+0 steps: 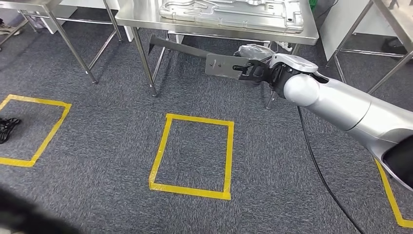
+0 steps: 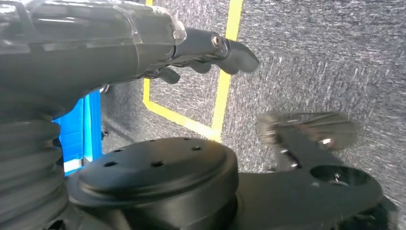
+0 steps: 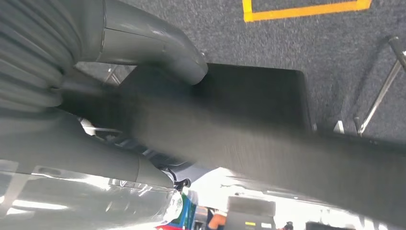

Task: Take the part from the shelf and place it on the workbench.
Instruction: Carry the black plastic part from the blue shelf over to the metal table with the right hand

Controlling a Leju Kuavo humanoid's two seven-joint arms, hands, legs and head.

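Silver and thick, the robot's right arm (image 1: 350, 109) reaches in from the lower right of the head view and stretches over the dark grey carpet floor (image 1: 112, 146). Beyond it stands the stainless-steel tabletop (image 1: 146, 17), carrying a large pressed metal panel (image 1: 234, 12). Marked on the carpet is a yellow tape square (image 1: 192, 156), between the camera and the table legs, with parts of other tape squares to either side.

At the end of the arm, the right robot hand (image 1: 255, 68) has its dark fingers closed around one end of the long flat dark grey metal part (image 1: 195, 53). That part sticks out leftward from the hand, in the air in front of the tabletop's edge and lower than its surface, touching neither table nor floor. From the right wrist view, the thick grey thumb (image 3: 158, 43) lies across the part's dark face.

Hanging over the carpet, the left robot hand (image 2: 210, 52) has its fingers curled inward and holds nothing.
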